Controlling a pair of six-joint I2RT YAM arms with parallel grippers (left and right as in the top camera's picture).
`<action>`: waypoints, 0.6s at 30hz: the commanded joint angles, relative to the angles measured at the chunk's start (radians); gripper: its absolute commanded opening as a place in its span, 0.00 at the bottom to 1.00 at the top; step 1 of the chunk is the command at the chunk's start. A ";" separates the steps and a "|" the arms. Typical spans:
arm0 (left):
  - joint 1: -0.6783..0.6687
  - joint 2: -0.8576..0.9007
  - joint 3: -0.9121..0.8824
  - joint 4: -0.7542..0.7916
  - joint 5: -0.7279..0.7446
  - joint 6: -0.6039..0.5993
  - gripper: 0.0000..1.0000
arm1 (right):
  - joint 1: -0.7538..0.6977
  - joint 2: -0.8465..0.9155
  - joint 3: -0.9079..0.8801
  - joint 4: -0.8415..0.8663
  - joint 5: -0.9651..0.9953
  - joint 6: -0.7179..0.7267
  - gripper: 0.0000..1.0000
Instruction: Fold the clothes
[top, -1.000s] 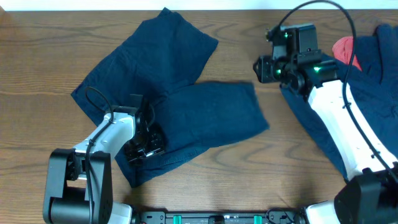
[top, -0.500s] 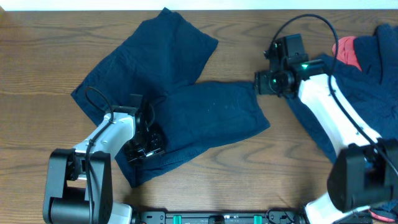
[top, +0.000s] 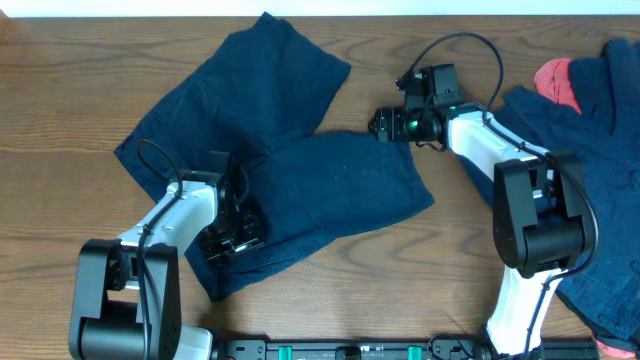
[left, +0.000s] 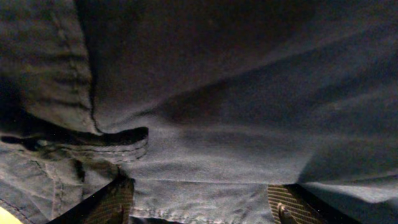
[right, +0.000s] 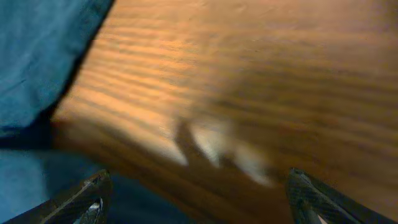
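The navy-blue shorts (top: 300, 150) lie spread on the table, one leg toward the back and one toward the right. My left gripper (top: 232, 236) rests on their lower left part. In the left wrist view its fingers (left: 199, 208) stand wide apart with shorts fabric (left: 236, 93) between them. My right gripper (top: 386, 124) is open at the upper right corner of the right leg. In the right wrist view the left finger is over blue fabric and the right one over bare wood. More navy clothes (top: 590, 160) and a pink-red piece (top: 556, 80) lie at the far right.
The wooden table (top: 60, 110) runs to a white edge at the back. The right arm (top: 480, 135) reaches leftward from its base (top: 535, 230), which stands beside the pile of clothes. The arm mounts are along the front edge.
The right gripper has swung left, from beside the pile at the right to the corner of the shorts' right leg. The left arm and the shorts have not moved.
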 joint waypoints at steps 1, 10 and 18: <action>0.000 0.067 -0.058 0.076 -0.009 0.037 0.71 | -0.003 0.040 -0.012 -0.045 -0.182 -0.031 0.88; 0.000 0.067 -0.058 0.077 -0.009 0.037 0.71 | -0.015 0.039 -0.012 -0.177 -0.264 -0.083 0.41; 0.000 0.067 -0.058 0.076 -0.009 0.037 0.72 | -0.061 -0.018 0.046 -0.133 -0.264 0.000 0.01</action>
